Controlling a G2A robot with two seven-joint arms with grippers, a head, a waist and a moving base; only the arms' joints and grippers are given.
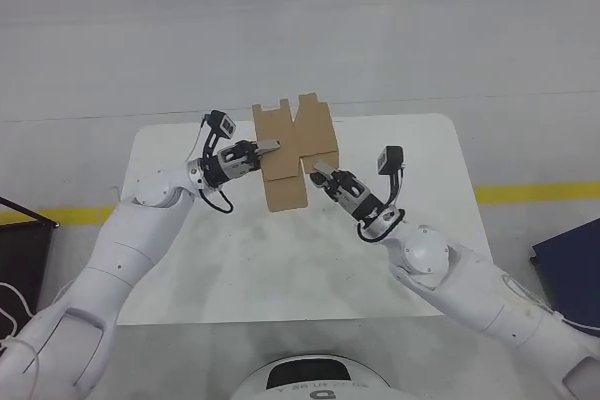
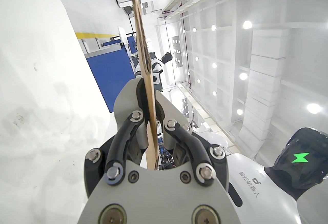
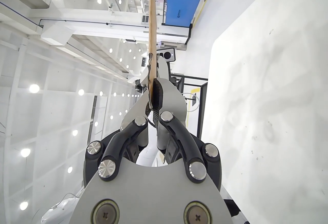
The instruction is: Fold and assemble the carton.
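Carton [image 1: 298, 140]: 1 flat brown cardboard sheet, lifted clear of the white worktop [image 1: 230, 270] over its far middle. 2 grippers hold it. The left gripper [image 1: 270, 147] is clamped narrow on its left edge, and the right gripper [image 1: 320, 178] is clamped narrow on its near right edge.

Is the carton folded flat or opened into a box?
Flat. Both wrist views show the carton edge-on as a thin cardboard sheet, pinched by the left gripper and right gripper.
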